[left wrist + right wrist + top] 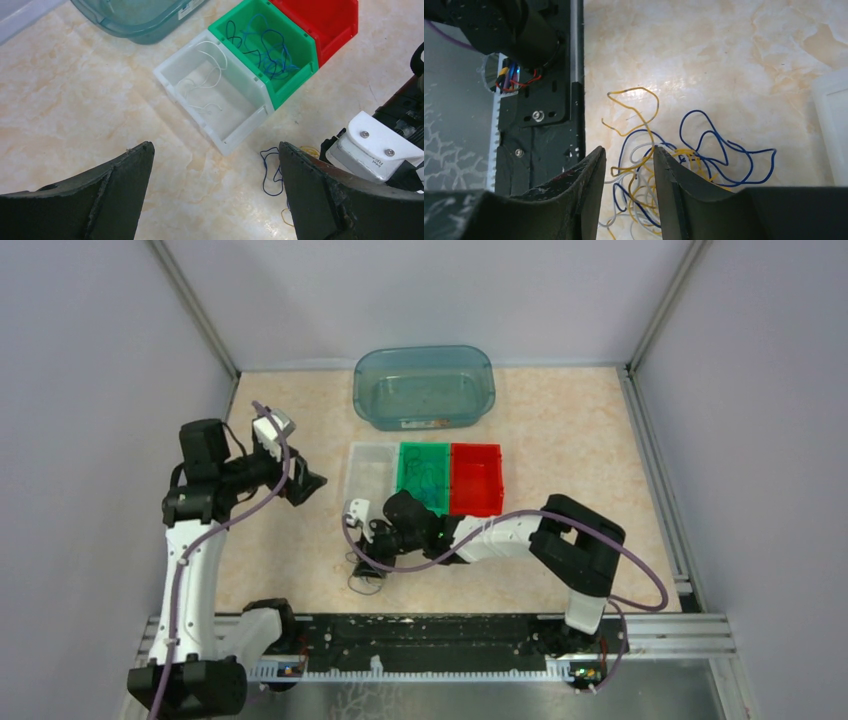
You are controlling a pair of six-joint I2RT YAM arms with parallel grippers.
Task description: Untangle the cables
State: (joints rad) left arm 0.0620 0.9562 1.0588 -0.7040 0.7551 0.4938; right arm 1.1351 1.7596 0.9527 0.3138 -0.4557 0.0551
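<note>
Seen from overhead, my right gripper (363, 552) reaches low over a tangle of thin blue, yellow-orange and white cables (684, 155) lying on the beige marble-patterned tabletop (570, 440), near its front edge and close to the black mounting rail (430, 640). Its two dark fingers stand partly apart with several strands running up through the gap, which is wider than any one of them. My left gripper (215, 145) hangs spread wide and empty above the table's left side, well apart from the pile. Just behind the tangle sits a row of three small plastic bins, side by side and touching. The clear plastic bin (250, 122) has a few white cables (205, 75) in it, the green plastic bin (292, 85) has a loose heap of blue cables (265, 50), and the red plastic bin (330, 25) is the rightmost. A translucent teal plastic tub (372, 395) stands farther back, against the rear wall. Plain pale grey walls (420, 290) enclose the table on three sides, with aluminium posts (195, 305) in the corners.
</note>
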